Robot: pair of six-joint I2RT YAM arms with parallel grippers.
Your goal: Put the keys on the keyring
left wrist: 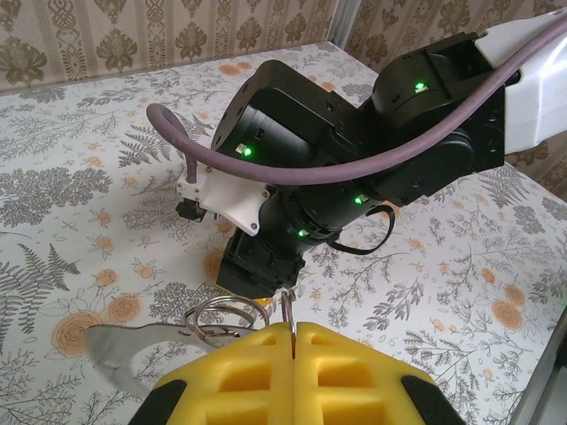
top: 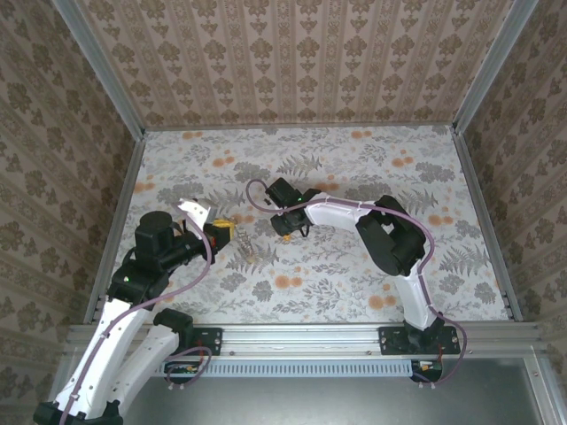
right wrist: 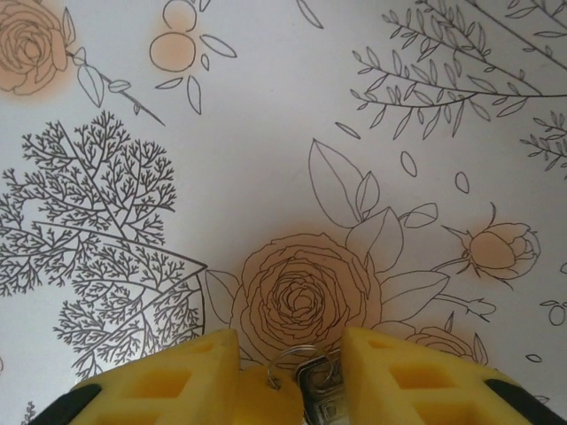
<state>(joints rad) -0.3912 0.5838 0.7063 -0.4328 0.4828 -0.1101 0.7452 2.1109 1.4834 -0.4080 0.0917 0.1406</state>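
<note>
Left wrist, left gripper [left wrist: 292, 343] pinching keyring [left wrist: 218, 313], right gripper [top: 290, 230] angled downward

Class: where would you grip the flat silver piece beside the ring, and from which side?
Probably across its flat faces, at the free end of the flat silver piece, coming from the picture's left in the left wrist view: the ring, the left gripper and the right arm crowd its other end.
</note>
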